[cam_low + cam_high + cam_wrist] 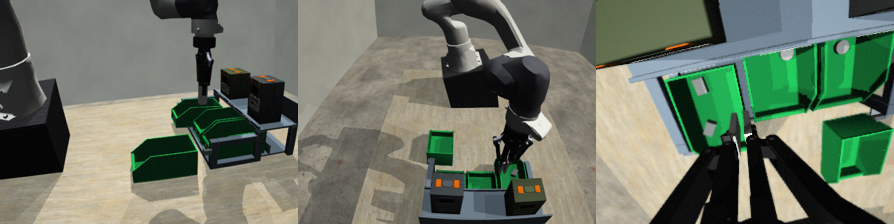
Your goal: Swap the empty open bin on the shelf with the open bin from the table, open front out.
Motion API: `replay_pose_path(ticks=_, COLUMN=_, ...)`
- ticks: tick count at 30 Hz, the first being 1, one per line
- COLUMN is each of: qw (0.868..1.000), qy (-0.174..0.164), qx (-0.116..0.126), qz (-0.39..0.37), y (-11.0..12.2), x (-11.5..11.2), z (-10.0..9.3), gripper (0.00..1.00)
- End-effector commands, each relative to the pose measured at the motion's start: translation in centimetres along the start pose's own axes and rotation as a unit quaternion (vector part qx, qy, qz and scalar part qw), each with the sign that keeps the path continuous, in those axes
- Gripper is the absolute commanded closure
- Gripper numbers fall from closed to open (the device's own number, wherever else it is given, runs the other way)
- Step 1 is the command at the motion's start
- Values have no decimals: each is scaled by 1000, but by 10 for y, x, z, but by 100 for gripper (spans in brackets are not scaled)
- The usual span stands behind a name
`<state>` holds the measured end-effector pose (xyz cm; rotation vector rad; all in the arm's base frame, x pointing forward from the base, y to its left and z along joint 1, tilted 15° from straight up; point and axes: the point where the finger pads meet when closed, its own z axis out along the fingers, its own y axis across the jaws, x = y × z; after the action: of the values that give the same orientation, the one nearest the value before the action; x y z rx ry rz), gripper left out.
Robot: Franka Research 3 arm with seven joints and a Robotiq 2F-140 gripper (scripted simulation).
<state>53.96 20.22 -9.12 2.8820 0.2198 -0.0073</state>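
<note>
The green bin with grey parts (520,171) (190,116) (721,95) is in the end place of the shelf, open front out. It stands farther forward than its neighbours, its front end out past the shelf's front edge. Two grey parts show in it. Whether its base is level behind the lip is hidden. My gripper (503,168) (202,99) (741,120) is shut but for a slim gap and points down at this bin's side wall nearest the middle bin. No thing is seen held; exact tip height is unclear. The empty green bin (439,144) (170,167) (833,155) stands upright on the table.
The middle bin (480,183) (213,115) and the other end bin (231,127) (866,70) stand on the shelf (488,199), each with a grey round part. An olive case (529,199) and a dark case (446,199) stand on the upper board, over the bins' rear ends.
</note>
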Motion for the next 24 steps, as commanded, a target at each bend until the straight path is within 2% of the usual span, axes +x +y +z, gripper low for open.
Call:
replay_pose_path(ticks=1, qw=1000, qy=-4, qx=-1, qz=-1, y=1, x=-3, z=-5, gripper=94)
replay_pose_path(ticks=24, qw=1000, qy=-4, qx=-1, qz=-1, y=1, x=-5, z=-42, gripper=94)
